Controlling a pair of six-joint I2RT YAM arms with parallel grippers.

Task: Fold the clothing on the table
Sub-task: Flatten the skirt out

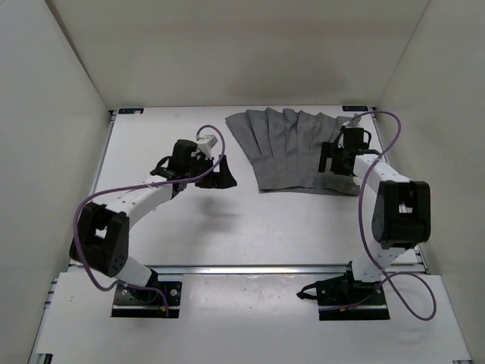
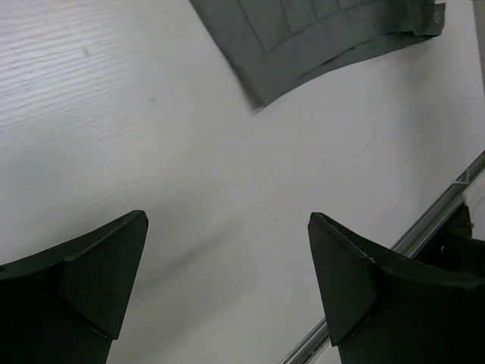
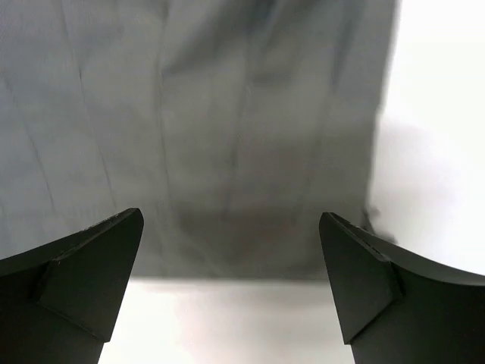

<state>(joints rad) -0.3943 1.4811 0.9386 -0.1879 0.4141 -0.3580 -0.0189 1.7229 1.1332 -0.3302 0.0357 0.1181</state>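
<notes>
Grey pleated clothing (image 1: 292, 152) spread flat, far-right part of white table (image 1: 265, 227). Right gripper (image 3: 231, 280) over its near edge, jaws wide apart, gripping nothing, maybe just clear of fabric. Left gripper (image 2: 227, 280) over bare table beside it, spread wide, empty.

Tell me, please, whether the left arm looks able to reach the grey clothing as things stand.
Probably yes: the left pincer hangs open over bare table, and a corner of the clothing lies just ahead with nothing between them.
</notes>
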